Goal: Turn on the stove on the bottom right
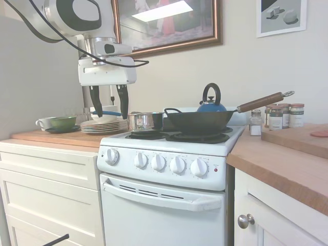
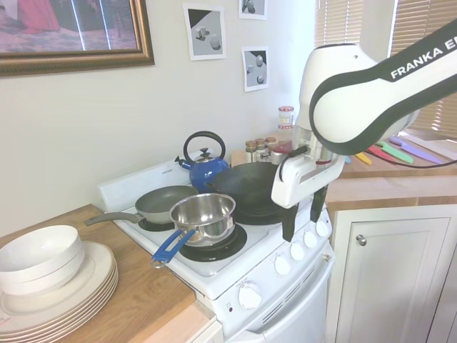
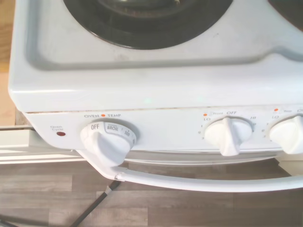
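Stove: rigid, fixed; I'd pinch a knob's raised rib.
Gripper: fingers wide open, empty, above stove's front-left.

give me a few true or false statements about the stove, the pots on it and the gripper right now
1. The gripper hangs open above the stove, touching no knob. True.
2. A blue kettle sits at the back of the stove. True.
3. The steel saucepan has a red handle. False: its handle is blue.
4. The oven knob points to 500. False: in the wrist view it sits at OFF.
5. The dark wok sits on the counter. False: it sits on a burner.
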`<state>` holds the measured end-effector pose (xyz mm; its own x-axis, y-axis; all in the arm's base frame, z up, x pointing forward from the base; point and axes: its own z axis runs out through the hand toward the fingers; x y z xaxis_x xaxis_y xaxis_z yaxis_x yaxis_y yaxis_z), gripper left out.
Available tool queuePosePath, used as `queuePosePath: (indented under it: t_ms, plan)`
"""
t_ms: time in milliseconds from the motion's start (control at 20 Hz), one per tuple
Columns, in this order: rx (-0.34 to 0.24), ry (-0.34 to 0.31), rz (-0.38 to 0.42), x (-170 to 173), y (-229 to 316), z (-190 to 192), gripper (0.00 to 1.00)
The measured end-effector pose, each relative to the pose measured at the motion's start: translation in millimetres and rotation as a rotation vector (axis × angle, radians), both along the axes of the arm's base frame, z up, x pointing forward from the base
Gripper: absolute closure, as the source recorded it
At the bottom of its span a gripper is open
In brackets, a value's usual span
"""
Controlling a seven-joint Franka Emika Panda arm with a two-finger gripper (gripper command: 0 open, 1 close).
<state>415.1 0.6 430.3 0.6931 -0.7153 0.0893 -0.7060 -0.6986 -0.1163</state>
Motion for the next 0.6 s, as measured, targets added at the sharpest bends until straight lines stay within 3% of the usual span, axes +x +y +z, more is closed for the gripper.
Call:
queuePosePath:
  t_ms: [600]
  plan:
    - [-0.005, 0.027, -0.001, 7, -10, -20, 0.0]
